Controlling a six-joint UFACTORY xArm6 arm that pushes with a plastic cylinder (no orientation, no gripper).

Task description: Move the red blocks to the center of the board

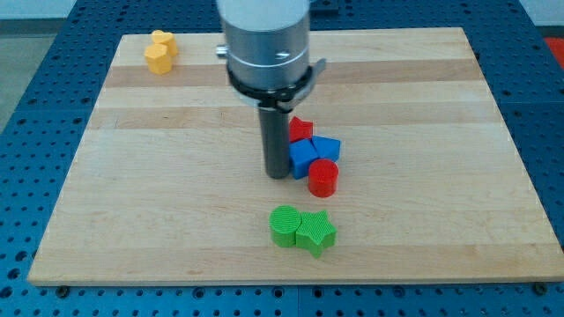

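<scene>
My tip point(278, 175) rests on the board near its middle. It stands just left of a tight cluster of blocks. In that cluster a red block point(301, 129) lies at the top, partly hidden behind the rod. Below it are two blue blocks, one a cube point(304, 158) touching or nearly touching the rod, the other point(326, 147) to its right. A red cylinder point(323, 178) stands at the cluster's bottom right, a little right of my tip.
A green cylinder point(285, 225) and a green star point(316, 232) sit together below the cluster. Two yellow blocks point(160, 53) sit at the board's top left corner. The wooden board point(159, 176) lies on a blue perforated table.
</scene>
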